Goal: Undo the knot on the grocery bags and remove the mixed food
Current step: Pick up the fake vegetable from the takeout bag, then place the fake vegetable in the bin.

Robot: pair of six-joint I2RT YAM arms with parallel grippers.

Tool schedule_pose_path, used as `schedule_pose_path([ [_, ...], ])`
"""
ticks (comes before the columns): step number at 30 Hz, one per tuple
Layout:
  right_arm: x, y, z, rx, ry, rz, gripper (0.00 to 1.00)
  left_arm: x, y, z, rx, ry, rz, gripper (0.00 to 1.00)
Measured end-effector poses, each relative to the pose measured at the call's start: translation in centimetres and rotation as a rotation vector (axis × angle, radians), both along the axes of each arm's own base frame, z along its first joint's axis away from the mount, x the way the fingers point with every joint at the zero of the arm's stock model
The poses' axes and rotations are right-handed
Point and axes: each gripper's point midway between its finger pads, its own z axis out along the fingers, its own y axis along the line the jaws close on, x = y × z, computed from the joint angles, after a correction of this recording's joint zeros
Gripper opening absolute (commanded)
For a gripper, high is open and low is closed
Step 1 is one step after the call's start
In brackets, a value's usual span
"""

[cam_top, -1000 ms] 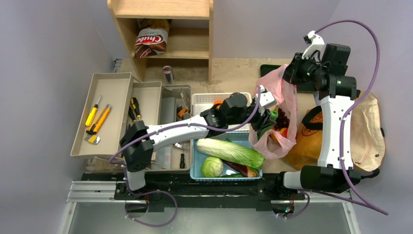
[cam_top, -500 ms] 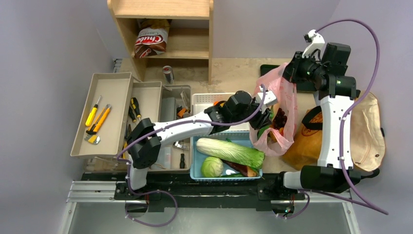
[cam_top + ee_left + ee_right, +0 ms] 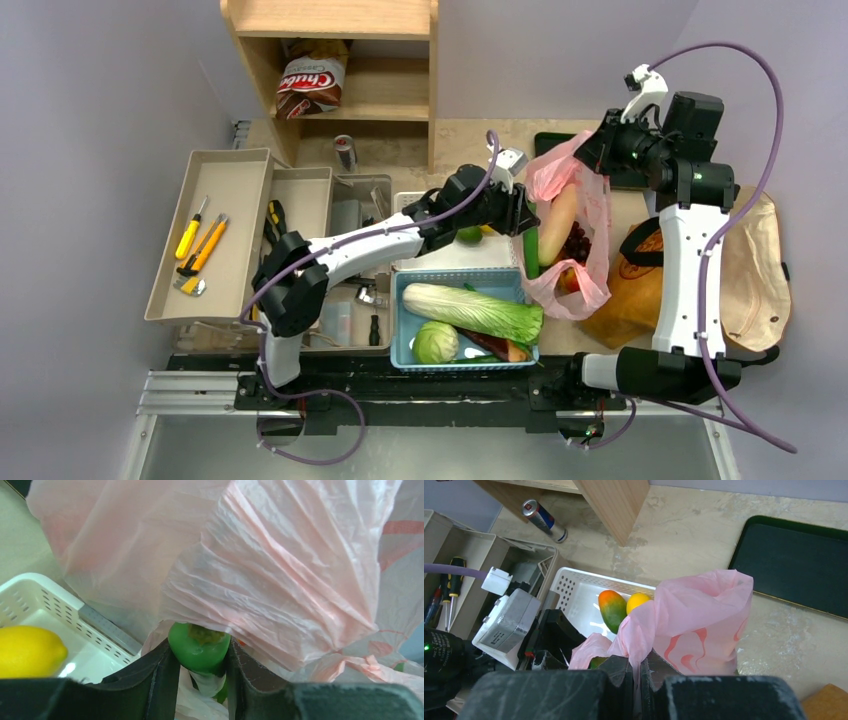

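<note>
The only writing I can read is "Chubs", on the brown snack bag [image 3: 310, 85] in the wooden shelf [image 3: 400, 95] at 11 o'clock of the table. The left gripper [image 3: 201, 650] is clamped on the green end of the cucumber [image 3: 199, 641], at the edge of the pink bag [image 3: 598, 215], which stands at 3 o'clock of the white basket [image 3: 450, 262]. The right gripper [image 3: 638, 672] has its fingers pressed together on the bag's upper edge and holds it up.
</note>
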Motion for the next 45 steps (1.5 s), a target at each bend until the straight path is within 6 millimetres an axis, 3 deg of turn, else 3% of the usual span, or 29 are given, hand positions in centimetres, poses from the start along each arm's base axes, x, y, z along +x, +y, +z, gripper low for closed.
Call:
schedule_pose_path([
  [5, 0.2, 0.0, 0.3, 0.009, -0.008, -0.006, 0.00, -0.8, -0.5, -0.2, 0.005, 0.081, -0.006, 0.00],
  [10, 1.0, 0.0, 0.6, 0.038, -0.019, -0.025, 0.00, -2.5, -1.1, -2.6, 0.064, 0.117, -0.059, 0.00],
  [18, 2.3, -0.3, -0.8, 0.061, 0.001, -0.051, 0.00, -7.4, -3.6, -2.5, 0.146, -0.114, -0.249, 0.00],
  [24, 2.4, -0.5, -1.5, 0.053, 0.012, -0.058, 0.00, -8.9, -4.0, -1.0, 0.168, -0.289, -0.333, 0.00],
  [27, 2.3, -0.5, -1.8, 0.047, 0.017, -0.055, 0.00, -8.6, -3.6, 2.6, 0.141, -0.385, -0.334, 0.00],
  [31, 2.1, -0.5, -2.3, 0.034, 0.019, -0.047, 0.00, -8.4, -1.7, 11.8, 0.037, -0.566, -0.293, 0.00],
  [33, 2.0, -0.5, -2.3, 0.029, 0.018, -0.044, 0.00, -8.8, 0.4, 16.9, -0.023, -0.655, -0.261, 0.00],
  [36, 1.9, -0.5, -2.3, 0.024, 0.013, -0.042, 0.00, -10.0, 5.3, 24.5, -0.102, -0.788, -0.216, 0.00],
  [38, 1.9, -0.5, -2.2, 0.022, 0.009, -0.041, 0.00, -11.0, 8.9, 27.4, -0.111, -0.871, -0.236, 0.00],
  [41, 1.8, -0.5, -2.1, 0.022, 0.007, -0.041, 0.00, -12.6, 13.6, 28.6, -0.041, -0.970, -0.285, 0.00],
  [45, 1.8, -0.5, -2.1, 0.022, 0.007, -0.041, 0.00, -14.4, 15.4, 24.1, 0.104, -0.970, -0.434, 0.00],
])
